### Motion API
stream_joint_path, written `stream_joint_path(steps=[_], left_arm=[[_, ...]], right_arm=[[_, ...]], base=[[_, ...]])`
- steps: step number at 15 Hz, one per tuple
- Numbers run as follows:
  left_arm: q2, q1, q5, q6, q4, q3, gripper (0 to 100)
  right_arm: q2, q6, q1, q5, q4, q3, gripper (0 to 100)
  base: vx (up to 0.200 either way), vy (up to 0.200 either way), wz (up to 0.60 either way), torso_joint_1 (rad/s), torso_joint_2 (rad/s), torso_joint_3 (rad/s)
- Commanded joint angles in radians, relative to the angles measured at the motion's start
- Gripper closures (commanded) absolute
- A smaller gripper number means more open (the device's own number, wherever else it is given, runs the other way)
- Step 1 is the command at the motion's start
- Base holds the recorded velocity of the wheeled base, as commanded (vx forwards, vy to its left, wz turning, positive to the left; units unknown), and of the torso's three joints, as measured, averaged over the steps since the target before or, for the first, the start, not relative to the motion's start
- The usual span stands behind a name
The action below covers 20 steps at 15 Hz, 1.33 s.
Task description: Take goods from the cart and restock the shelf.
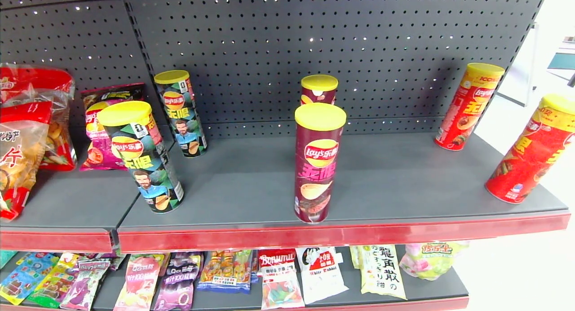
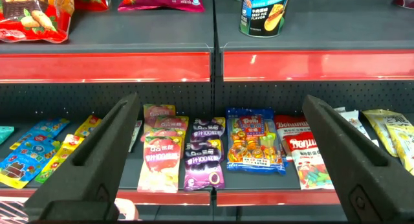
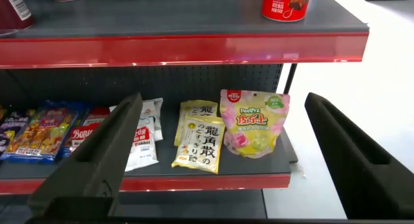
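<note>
Step judged: between loads | left gripper (image 2: 220,166), right gripper (image 3: 220,166) held below maroon can (image 1: 320,162), fingers spread, nothing gripped | shelf (image 1: 404,176) part-stocked: black cans (image 1: 141,156) left of it, red cans (image 1: 469,106) right | next: goods to be fetched from cart.

Your left pincer (image 2: 221,101) has two matte black, wedge-shaped fingers (image 2: 97,159), each with a long recessed groove. Your right pincer (image 3: 224,98) looks the same: dark, tapering, grooved.
</note>
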<state>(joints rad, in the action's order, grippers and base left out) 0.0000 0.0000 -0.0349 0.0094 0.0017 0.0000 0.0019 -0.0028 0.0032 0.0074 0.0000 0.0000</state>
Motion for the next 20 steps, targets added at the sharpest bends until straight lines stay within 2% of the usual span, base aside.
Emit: stream_joint_path(steps=[1,20], left_arm=[[0.0,0.0,0.0,0.0,0.0,0.0,0],[0.0,0.0,0.0,0.0,0.0,0.0,0]], right_arm=[[0.0,0.0,0.0,0.0,0.0,0.0,0],[0.0,-0.002,0.0,0.0,0.0,0.0,0]], base=[[0.0,0.0,0.0,0.0,0.0,0.0],[0.0,0.0,0.0,0.0,0.0,0.0]])
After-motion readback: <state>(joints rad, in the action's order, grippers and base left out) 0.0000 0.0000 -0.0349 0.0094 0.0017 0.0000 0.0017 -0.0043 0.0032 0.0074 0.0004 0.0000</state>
